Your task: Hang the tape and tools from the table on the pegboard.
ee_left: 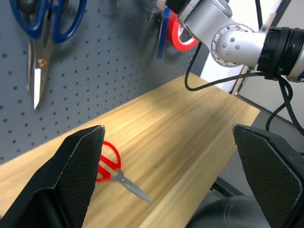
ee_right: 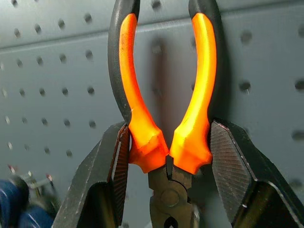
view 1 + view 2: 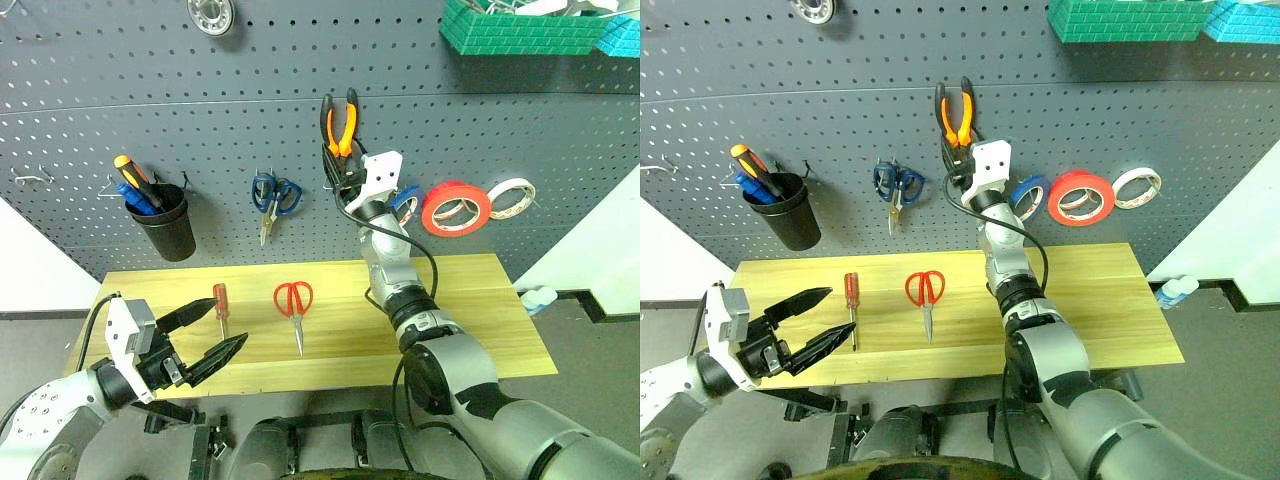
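My right gripper (image 2: 168,156) is shut on the pliers (image 3: 340,125) just above their pivot. It holds them handles-up against the dark grey pegboard (image 3: 200,120). The orange-and-black handles (image 2: 166,95) spread upward between my fingers. The red tape (image 3: 455,208) hangs on the pegboard to the right of that gripper. On the wooden table (image 3: 470,320) lie the red-handled scissors (image 3: 294,300), blades toward me, and the slim red-handled screwdriver (image 3: 221,305) to their left. My left gripper (image 3: 225,325) stands wide open and empty over the table's front left, beside the screwdriver.
A black cup (image 3: 165,225) with an orange-and-black screwdriver hangs at the board's left, and blue scissors (image 3: 272,195) hang at its middle. A blue roll (image 3: 405,205) and a white roll (image 3: 511,198) flank the red tape. A green basket (image 3: 520,28) sits at the upper right.
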`<action>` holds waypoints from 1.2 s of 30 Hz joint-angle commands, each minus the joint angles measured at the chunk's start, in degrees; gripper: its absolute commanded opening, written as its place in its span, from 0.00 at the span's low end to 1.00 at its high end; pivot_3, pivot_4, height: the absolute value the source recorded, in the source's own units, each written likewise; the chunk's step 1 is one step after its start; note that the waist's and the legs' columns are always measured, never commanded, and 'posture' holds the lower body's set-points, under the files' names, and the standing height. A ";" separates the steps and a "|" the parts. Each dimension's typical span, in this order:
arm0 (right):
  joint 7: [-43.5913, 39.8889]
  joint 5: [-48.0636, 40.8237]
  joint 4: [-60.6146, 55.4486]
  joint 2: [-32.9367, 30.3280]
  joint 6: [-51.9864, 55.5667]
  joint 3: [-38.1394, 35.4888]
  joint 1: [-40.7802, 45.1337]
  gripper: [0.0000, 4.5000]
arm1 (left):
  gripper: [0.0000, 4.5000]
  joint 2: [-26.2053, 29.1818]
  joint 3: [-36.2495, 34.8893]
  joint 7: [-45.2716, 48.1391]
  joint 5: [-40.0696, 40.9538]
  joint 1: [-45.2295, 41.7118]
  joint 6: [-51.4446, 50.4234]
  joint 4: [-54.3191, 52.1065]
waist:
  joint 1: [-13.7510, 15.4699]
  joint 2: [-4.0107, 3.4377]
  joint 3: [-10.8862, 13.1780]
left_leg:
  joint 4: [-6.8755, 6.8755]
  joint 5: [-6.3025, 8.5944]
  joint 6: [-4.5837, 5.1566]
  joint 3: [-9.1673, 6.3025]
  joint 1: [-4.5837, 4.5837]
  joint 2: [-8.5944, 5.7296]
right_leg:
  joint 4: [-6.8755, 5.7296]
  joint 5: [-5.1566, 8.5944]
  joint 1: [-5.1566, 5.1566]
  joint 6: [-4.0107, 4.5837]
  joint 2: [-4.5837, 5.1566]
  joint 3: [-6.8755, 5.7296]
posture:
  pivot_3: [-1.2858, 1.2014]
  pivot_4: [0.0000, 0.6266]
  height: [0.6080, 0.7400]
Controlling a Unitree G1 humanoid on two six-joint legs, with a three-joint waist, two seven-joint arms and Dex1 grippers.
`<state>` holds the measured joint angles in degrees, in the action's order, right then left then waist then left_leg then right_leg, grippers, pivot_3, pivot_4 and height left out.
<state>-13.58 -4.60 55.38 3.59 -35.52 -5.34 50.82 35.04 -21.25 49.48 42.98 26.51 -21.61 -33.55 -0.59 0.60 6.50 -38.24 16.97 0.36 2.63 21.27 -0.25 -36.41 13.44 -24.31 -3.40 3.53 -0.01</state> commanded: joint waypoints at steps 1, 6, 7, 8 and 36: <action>5.28 4.08 0.85 -1.72 0.43 1.37 1.58 0.47 | 1.00 0.94 -1.70 -0.22 1.28 0.33 -0.42 -2.44 | -0.03 0.00 0.22 | 0.00 -0.02 0.00 0.00 0.00 0.00 | 0.00 0.00 0.00 0.01 0.00 0.00 | 0.59 0.20 0.97; 5.00 4.94 1.23 -1.36 0.35 2.61 -1.00 0.47 | 1.00 1.17 -1.78 -0.34 1.51 0.36 -0.66 -2.44 | -0.01 0.03 0.48 | 0.00 -0.13 0.03 0.00 0.01 0.00 | 0.07 -0.04 0.01 0.07 0.00 0.00 | 0.59 0.21 0.97; 4.82 4.53 1.02 -1.11 0.50 2.44 -1.33 0.47 | 1.00 1.17 -1.71 -0.35 1.49 0.32 -0.66 -2.38 | -0.01 0.06 0.61 | 0.00 -0.15 0.04 -0.01 0.01 0.00 | 0.07 -0.04 0.01 0.07 0.00 0.00 | 0.59 0.21 0.97; 4.82 4.33 0.77 -0.95 0.57 2.35 -1.56 0.47 | 1.00 1.12 -1.56 -0.34 1.42 0.28 -0.59 -2.29 | -0.01 0.05 0.73 | 0.00 -0.16 0.05 -0.02 0.01 0.01 | 0.08 -0.05 0.01 0.08 0.00 0.00 | 0.59 0.21 0.97; 0.45 1.20 -0.22 -1.73 -0.78 1.22 -1.86 0.99 | 1.00 -9.22 -8.36 -2.47 5.25 0.46 14.69 -5.27 | -0.11 0.24 1.94 | 0.07 -0.20 0.04 -0.07 0.14 0.11 | 0.28 -0.15 -0.09 0.18 -0.02 -0.09 | 0.59 0.22 0.97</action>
<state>-14.94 -3.54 56.55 2.54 -36.32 -3.63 47.87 25.33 -27.97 47.18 46.97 27.12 -7.95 -38.36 -0.70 0.84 8.44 -38.17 16.77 0.40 2.55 21.41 -0.14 -36.13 13.30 -24.41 -3.22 3.51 -0.10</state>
